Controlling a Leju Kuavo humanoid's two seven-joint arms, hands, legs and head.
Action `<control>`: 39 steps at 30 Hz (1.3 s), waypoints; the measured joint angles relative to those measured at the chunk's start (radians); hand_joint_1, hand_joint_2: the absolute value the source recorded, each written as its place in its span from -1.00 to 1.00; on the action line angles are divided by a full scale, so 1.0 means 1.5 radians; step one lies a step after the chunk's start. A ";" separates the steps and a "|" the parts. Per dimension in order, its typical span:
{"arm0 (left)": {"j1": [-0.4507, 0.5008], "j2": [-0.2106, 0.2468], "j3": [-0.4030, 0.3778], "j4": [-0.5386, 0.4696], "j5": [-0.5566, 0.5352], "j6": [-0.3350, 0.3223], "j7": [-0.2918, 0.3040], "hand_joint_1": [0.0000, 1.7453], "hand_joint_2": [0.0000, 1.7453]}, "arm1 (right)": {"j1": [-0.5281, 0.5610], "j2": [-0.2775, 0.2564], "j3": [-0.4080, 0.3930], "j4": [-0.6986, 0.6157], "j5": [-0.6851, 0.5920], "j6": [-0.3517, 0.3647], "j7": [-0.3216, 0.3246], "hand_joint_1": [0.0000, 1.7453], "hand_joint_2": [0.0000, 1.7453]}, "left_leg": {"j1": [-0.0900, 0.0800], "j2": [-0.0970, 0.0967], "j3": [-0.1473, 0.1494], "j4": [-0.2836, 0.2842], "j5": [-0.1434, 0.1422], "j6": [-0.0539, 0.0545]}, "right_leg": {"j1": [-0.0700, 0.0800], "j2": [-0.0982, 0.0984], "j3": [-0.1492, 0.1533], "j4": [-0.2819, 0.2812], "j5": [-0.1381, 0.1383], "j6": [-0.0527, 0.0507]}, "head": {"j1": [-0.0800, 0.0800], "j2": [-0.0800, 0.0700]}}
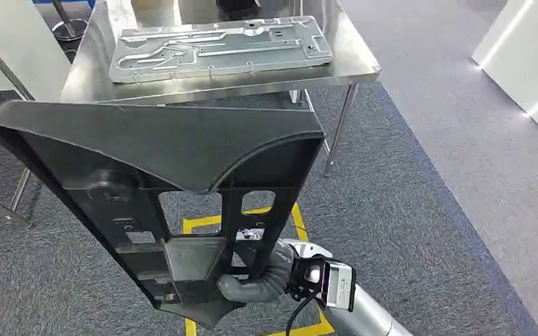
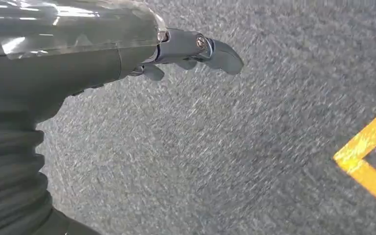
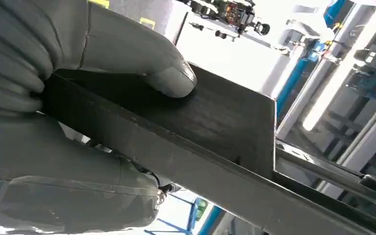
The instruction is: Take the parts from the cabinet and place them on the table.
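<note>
My right hand [image 1: 249, 283] grips the lower end of a large black plastic part [image 1: 161, 175], fingers wrapped around one of its ribs; in the right wrist view my thumb [image 3: 169, 76] presses flat on the part's dark surface while the rest of the hand clamps it from the other side. I hold the part up in front of me, tilted, its broad curved end uppermost and leaning to my left, well above the grey carpet [image 1: 406, 210]. My left hand [image 2: 191, 51] hangs by my side over the same carpet with nothing in it, its fingers loosely curled and apart. On the floor beneath the part runs a yellow tape marking [image 1: 298, 220]. Farther ahead stands a steel table [image 1: 354, 66], and on it lies a flat silver metal panel [image 1: 217, 45] with pressed grooves, taking up most of the tabletop. Beyond to my right is a white wall edge [image 1: 525, 56].
</note>
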 joint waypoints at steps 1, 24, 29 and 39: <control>-0.002 0.000 0.000 0.000 0.000 0.000 0.000 -1.00 1.00 | -0.001 0.000 0.000 0.000 0.000 0.000 0.000 0.92 1.00 | -0.003 -0.002 0.002 0.003 -0.004 -0.005 | 0.004 -0.001 0.004 -0.012 -0.005 -0.001 | 0.000 0.000; -0.003 0.001 0.000 0.000 0.000 -0.006 -0.003 -1.00 1.00 | -0.002 0.003 -0.001 -0.005 0.000 0.000 0.000 0.92 1.00 | 0.000 0.006 -0.030 -0.007 0.034 0.009 | 0.002 0.001 -0.012 0.120 -0.123 0.008 | 0.000 0.000; -0.001 0.000 0.000 0.000 0.000 -0.007 -0.003 -1.00 1.00 | 0.001 0.001 -0.001 -0.004 0.000 0.001 0.000 0.92 1.00 | 0.000 0.003 -0.002 -0.006 0.013 0.004 | -0.006 0.001 -0.028 0.060 -0.020 0.011 | 0.000 0.000; -0.002 0.003 0.000 0.000 0.000 -0.007 -0.001 -1.00 1.00 | 0.000 0.005 -0.004 -0.007 -0.001 0.003 0.000 0.92 1.00 | 0.002 0.006 -0.057 0.132 -0.072 -0.032 | -0.004 0.000 0.028 -0.030 -0.018 -0.023 | 0.000 0.000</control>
